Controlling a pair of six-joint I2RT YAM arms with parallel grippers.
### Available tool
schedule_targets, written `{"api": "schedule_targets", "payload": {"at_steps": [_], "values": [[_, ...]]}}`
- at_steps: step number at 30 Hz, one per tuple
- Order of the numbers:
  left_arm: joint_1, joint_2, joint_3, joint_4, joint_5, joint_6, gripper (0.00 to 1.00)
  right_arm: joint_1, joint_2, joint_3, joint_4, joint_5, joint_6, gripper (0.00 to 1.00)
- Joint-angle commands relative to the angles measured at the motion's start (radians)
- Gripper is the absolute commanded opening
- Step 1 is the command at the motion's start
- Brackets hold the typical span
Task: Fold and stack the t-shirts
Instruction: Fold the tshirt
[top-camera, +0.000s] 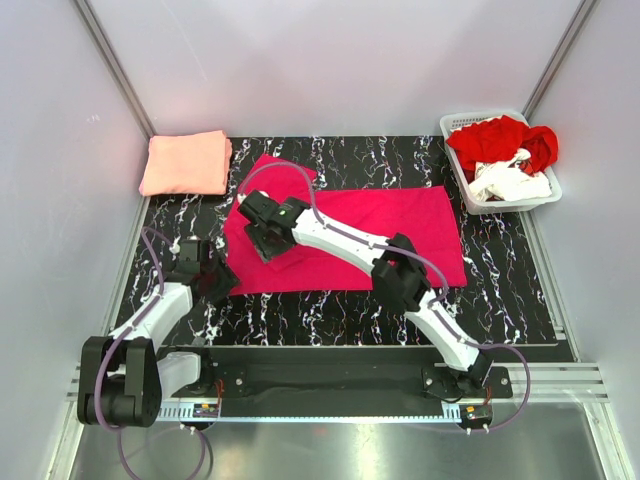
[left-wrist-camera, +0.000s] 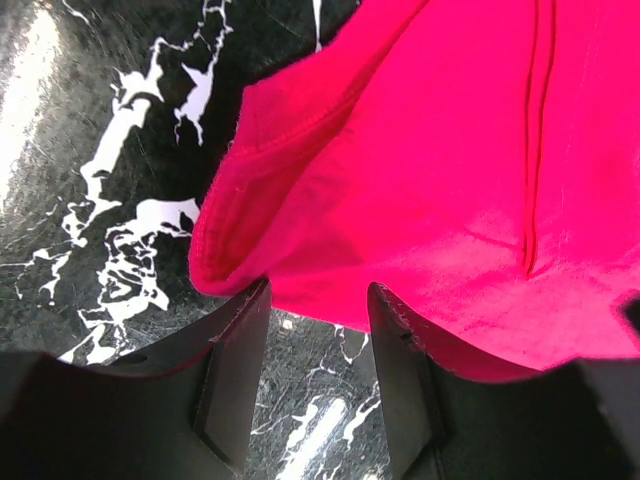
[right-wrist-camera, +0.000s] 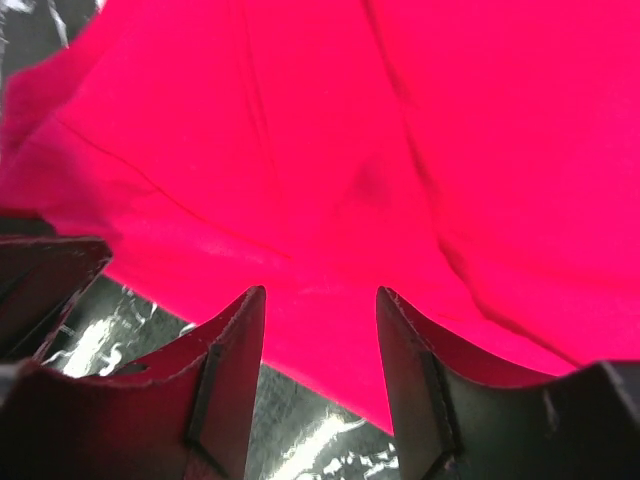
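Note:
A vivid magenta-pink t-shirt (top-camera: 380, 235) lies spread on the black marbled mat, partly folded. My right gripper (top-camera: 262, 235) is open over its left part; in the right wrist view (right-wrist-camera: 320, 300) the cloth's edge crosses between the spread fingers. My left gripper (top-camera: 215, 280) is open at the shirt's lower left corner; in the left wrist view (left-wrist-camera: 318, 300) the shirt's edge (left-wrist-camera: 250, 200) lies just ahead of the fingers. A pale salmon-pink t-shirt (top-camera: 186, 162) lies folded at the far left. Red (top-camera: 495, 138) and white (top-camera: 510, 182) t-shirts are in the basket.
A white slatted plastic basket (top-camera: 548, 195) stands at the far right corner. The black marbled mat (top-camera: 500, 270) covers the table. Grey walls enclose the sides. The right arm (top-camera: 400, 275) reaches diagonally across the shirt.

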Motion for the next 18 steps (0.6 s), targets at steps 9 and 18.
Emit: {"api": "schedule_targets", "payload": {"at_steps": [9, 18], "values": [[0.006, 0.022, -0.029, 0.034, -0.059, -0.010, 0.49, 0.025, 0.122, 0.124, -0.063, 0.008, -0.028, 0.50], [0.007, 0.019, -0.030, 0.031, -0.061, -0.009, 0.49, 0.027, 0.154, 0.130, -0.060, 0.026, -0.034, 0.43]]}}
